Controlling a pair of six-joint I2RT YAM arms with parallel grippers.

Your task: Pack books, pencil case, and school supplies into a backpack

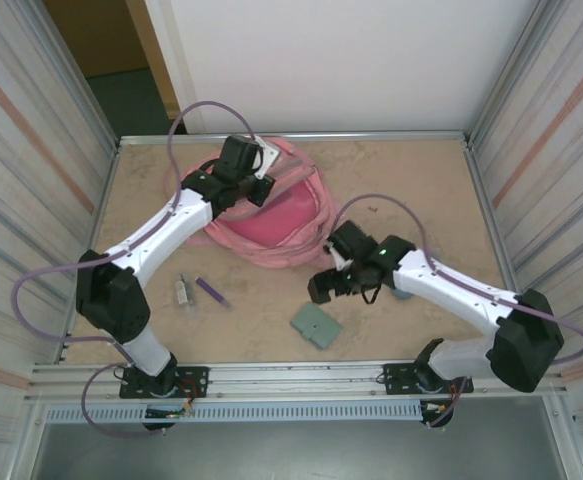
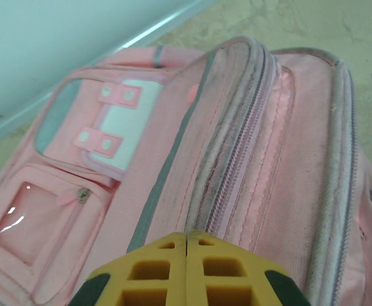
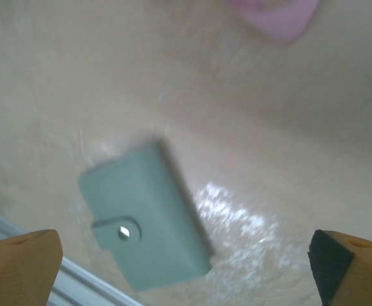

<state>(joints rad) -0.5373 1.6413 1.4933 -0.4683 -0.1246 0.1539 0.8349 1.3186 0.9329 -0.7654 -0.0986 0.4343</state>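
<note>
I see my left gripper [image 2: 186, 241] clenched, pads together, over the pink backpack [image 2: 268, 159]. My right gripper [image 1: 323, 287] gapes wide above the sage-green folder [image 3: 144, 213].

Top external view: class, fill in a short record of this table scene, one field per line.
backpack: large pink fabric backpack, far centre, lying flat
folder: sage-green square folder with clasp tab, near centre
pen: short purple pen, left of folder
left jaws: shut, over backpack's zip
right jaws: open, above folder
</note>
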